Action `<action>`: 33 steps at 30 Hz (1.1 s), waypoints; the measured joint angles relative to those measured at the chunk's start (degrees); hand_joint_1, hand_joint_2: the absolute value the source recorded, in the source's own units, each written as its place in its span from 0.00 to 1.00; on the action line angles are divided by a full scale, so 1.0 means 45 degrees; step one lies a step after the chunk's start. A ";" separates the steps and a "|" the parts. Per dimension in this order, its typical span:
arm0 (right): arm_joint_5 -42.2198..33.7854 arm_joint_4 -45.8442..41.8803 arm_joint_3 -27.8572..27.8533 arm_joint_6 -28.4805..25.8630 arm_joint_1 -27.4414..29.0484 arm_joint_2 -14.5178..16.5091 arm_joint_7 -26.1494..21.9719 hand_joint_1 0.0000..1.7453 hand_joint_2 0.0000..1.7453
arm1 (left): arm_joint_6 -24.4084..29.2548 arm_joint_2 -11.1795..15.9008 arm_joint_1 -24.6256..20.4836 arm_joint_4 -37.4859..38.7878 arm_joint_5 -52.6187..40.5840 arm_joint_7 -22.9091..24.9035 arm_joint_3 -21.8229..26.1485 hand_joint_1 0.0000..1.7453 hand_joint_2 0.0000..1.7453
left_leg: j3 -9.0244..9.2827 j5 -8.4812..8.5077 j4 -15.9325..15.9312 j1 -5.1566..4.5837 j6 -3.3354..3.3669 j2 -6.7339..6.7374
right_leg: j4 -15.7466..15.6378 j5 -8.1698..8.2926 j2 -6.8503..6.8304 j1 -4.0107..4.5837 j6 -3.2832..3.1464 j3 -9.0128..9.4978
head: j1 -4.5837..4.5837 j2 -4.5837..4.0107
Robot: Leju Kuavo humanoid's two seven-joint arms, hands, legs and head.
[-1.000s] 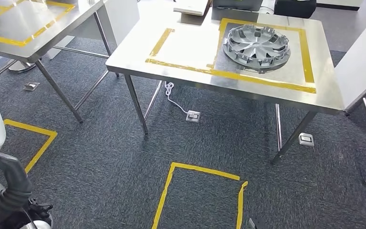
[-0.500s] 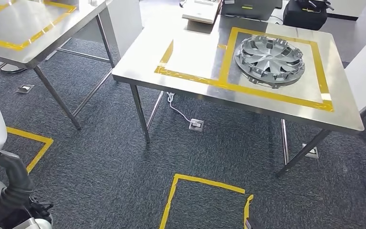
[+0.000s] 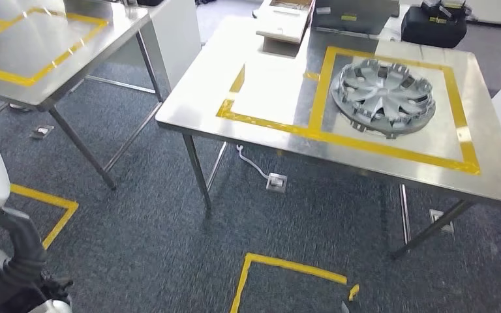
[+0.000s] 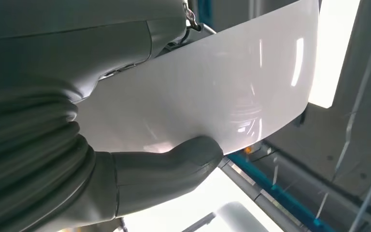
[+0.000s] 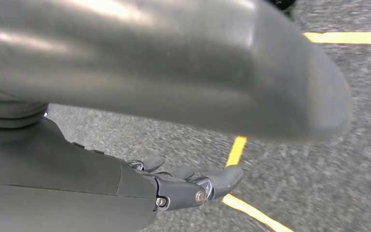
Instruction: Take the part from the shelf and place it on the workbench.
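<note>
- A steel workbench (image 3: 261,140) stands on grey carpet (image 3: 137,228); yellow tape (image 3: 391,151) marks two squares on its top.
- A silver hubcap (image 3: 383,98) lies inside the square at the bench's 3 o'clock side.
- A cardboard box (image 3: 286,23) and a black bag (image 3: 434,26) sit along the 12 o'clock edge.
- A second steel table (image 3: 45,55) stands at 10 o'clock.
</note>
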 joint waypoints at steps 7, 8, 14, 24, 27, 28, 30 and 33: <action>-0.0002 0.0000 0.0000 0.0197 0.0036 0.0002 -0.0001 0.00 0.00 | -0.0001 -0.0146 0.0251 -0.0725 -0.0026 0.0012 0.0436 1.00 1.00 | -0.1587 0.0584 0.0754 0.0156 -0.0223 0.0092 | -0.0032 -0.0552 0.0005 -0.0073 0.0038 0.0652 | -0.0055 0.0000; -0.0004 0.0000 0.0000 0.0198 0.0036 0.0006 0.0001 0.00 0.00 | -0.0001 -0.0154 0.0254 -0.0768 -0.0011 0.0012 0.0487 1.00 1.00 | -0.1363 0.1042 -0.0034 0.0140 -0.0187 0.0096 | -0.0013 -0.0625 0.0013 -0.0074 0.0087 0.0746 | -0.0054 0.0000; -0.0051 0.0000 -0.0005 0.0200 0.0016 0.0000 0.0004 0.00 0.00 | -0.0001 -0.0216 0.0271 -0.0914 0.0039 0.0013 0.0610 1.00 1.00 | -0.1007 0.1547 -0.0974 0.0152 0.0252 0.0167 | 0.0309 -0.1021 0.0028 -0.0053 0.0518 0.0686 | -0.0030 0.0000; -0.0050 0.0000 -0.0005 0.0214 0.0010 -0.0015 0.0013 0.00 0.00 | -0.0001 -0.0229 0.0241 -0.0921 0.0117 0.0011 0.0678 1.00 1.00 | -0.0752 0.1226 -0.0942 0.0153 0.0153 0.0847 | 0.0751 -0.0643 -0.0708 -0.0318 0.0848 0.0072 | 0.0097 0.0000; -0.0045 0.0000 -0.0005 0.0216 -0.0017 -0.0007 0.0028 0.00 0.00 | -0.0001 -0.0223 0.0228 -0.0918 0.0166 0.0010 0.0698 1.00 1.00 | -0.0648 0.1126 -0.0966 0.0099 -0.0072 0.1078 | 0.0224 -0.0577 -0.0661 -0.0256 0.0589 0.0247 | 0.0114 0.0000; -0.0044 0.0000 -0.0005 0.0215 -0.0010 -0.0007 0.0034 0.00 0.00 | -0.0001 -0.0221 0.0220 -0.0915 0.0183 0.0010 0.0701 1.00 1.00 | -0.0619 0.1086 -0.0962 0.0120 -0.0151 0.1087 | 0.0200 -0.0566 -0.0560 -0.0264 0.0501 0.0258 | 0.0113 0.0000; -0.0035 0.0000 -0.0005 0.0210 -0.0016 -0.0005 0.0043 0.00 0.00 | -0.0004 -0.0216 0.0187 -0.0896 0.0205 0.0011 0.0702 1.00 1.00 | -0.0791 0.0730 -0.0473 0.0167 -0.0287 0.0765 | 0.0145 -0.0533 -0.0355 -0.0305 0.0328 0.0308 | 0.0091 0.0000; -0.0029 0.0000 -0.0005 0.0213 -0.0036 -0.0002 0.0044 0.00 0.00 | -0.0004 -0.0181 0.0165 -0.0804 0.0244 0.0011 0.0704 1.00 1.00 | -0.1936 -0.0390 0.1887 0.0188 -0.0356 0.0276 | 0.0133 -0.0547 -0.0022 -0.0290 0.0175 0.0336 | 0.0063 0.0000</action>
